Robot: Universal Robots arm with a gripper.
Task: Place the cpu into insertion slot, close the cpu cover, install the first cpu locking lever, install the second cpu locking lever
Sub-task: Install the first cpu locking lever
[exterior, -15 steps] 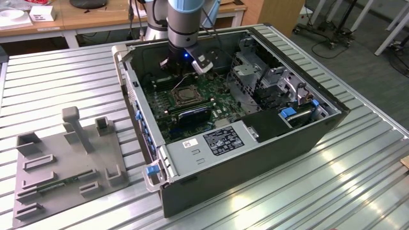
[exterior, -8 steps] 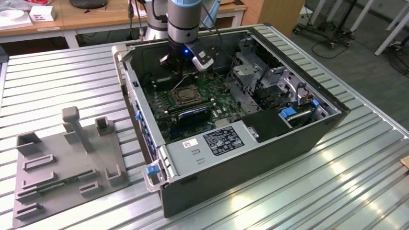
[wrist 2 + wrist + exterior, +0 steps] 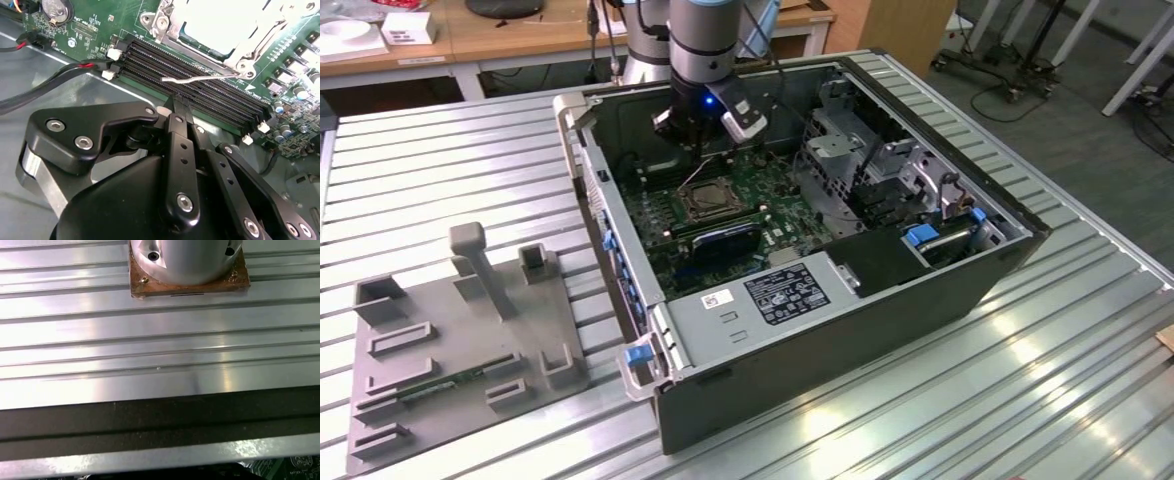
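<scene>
Ribbed aluminium worktop [image 3: 454,170]. Near its edge at the exterior view's left lies a grey fixture plate [image 3: 454,350]. Right of that stands the black computer case [image 3: 881,320], side open, with the green motherboard [image 3: 774,215] inside. The insertion slot [image 3: 149,20] sits mid-board. The cpu [image 3: 220,20] is seated in it, silver top up, with the cpu cover [image 3: 170,31] lying down around it. One wire locking lever [image 3: 200,78] is unlatched, angled out over the black memory slots [image 3: 200,95]. My fingers [image 3: 181,112] are pressed together, pinching nothing, tips at the board's edge near that lever's free end.
</scene>
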